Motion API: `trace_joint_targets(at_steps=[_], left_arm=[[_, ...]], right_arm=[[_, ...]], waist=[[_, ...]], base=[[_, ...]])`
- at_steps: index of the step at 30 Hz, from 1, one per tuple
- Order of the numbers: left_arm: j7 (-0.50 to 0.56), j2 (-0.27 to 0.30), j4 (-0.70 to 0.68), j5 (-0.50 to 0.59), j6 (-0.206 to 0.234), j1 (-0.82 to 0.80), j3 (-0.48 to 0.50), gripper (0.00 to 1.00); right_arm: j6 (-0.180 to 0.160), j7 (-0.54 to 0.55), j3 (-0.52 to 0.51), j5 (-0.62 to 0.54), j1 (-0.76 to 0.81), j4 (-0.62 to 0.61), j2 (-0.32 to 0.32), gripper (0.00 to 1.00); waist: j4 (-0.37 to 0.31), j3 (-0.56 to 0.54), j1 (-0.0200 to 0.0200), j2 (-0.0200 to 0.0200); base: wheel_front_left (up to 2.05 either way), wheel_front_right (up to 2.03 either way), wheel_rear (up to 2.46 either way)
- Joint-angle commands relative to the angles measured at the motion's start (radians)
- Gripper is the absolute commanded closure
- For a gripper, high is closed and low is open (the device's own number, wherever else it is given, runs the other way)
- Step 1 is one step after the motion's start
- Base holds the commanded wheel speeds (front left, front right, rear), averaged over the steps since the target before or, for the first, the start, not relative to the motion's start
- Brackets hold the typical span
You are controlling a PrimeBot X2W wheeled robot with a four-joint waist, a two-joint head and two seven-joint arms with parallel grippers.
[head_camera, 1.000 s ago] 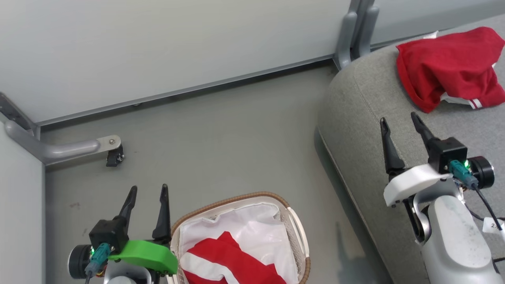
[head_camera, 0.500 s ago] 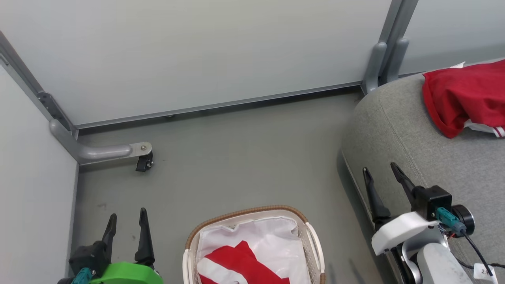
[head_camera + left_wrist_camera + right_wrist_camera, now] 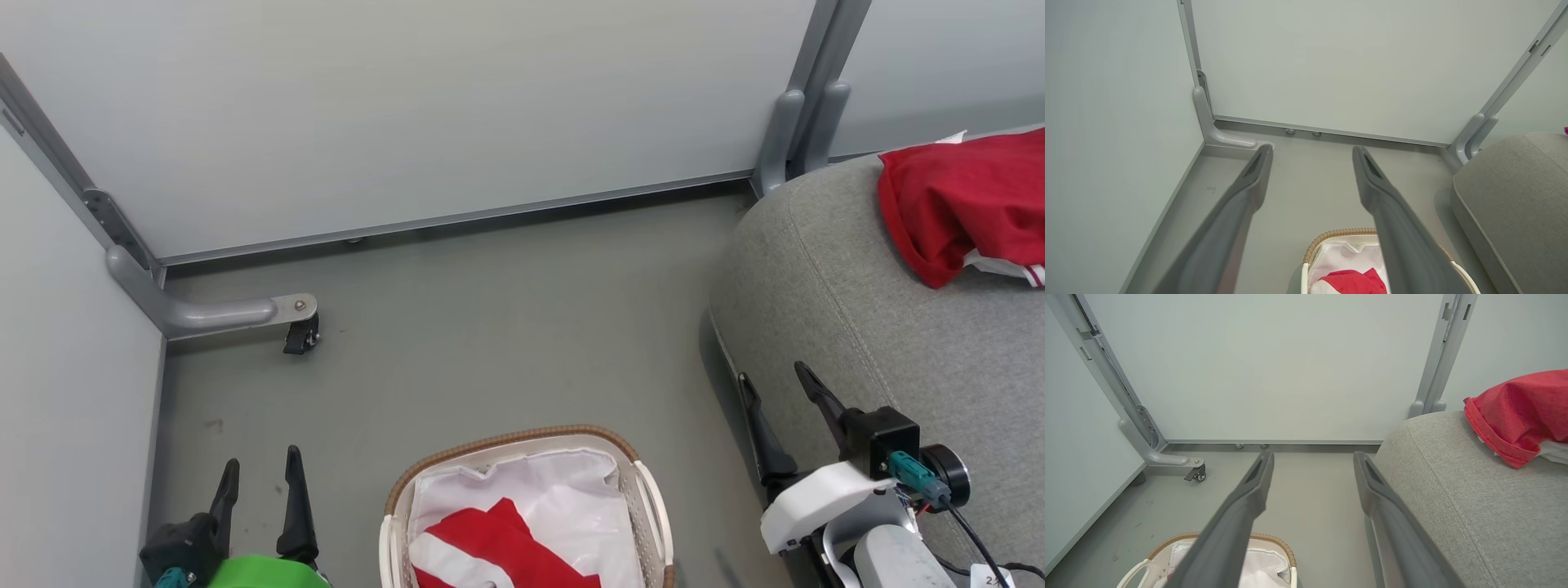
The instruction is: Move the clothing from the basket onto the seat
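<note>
Either side of the basket [image 3: 506,434], left pincer [image 3: 263,456] and right pincer [image 3: 771,371] are hanging spread, a red garment [image 3: 506,539] lying inside.

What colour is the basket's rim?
The rim is woven brown, topping a white basket. The head view shows it best.

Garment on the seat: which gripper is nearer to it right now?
Right. The right gripper hangs open by the rounded edge of the seat, short of the red garment; the left gripper is across the floor, beyond the basket.
</note>
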Motion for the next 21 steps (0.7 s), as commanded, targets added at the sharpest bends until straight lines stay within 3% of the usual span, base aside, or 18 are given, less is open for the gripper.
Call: trace_joint_targets(at_steps=[1,21], left_arm=[[0.001,0.001,0.004,-0.006,0.001,0.0,0.002,0.0],[0.001,0.001,0.013,0.014,-0.014,-0.045,-0.023,0.0]], right_arm=[[-0.001,0.0,-0.001,-0.002,0.001,-0.004,-0.004,0.0],[-0.001,0.0,-0.005,0.008,-0.023,-0.021,-0.003,0.0]], waist=[[-0.001,0.001,0.0001,0.0],[-0.013,0.035,0.0001,0.0]], base=[[0.0,0.0,0.0],[0.0,0.0,0.0]])
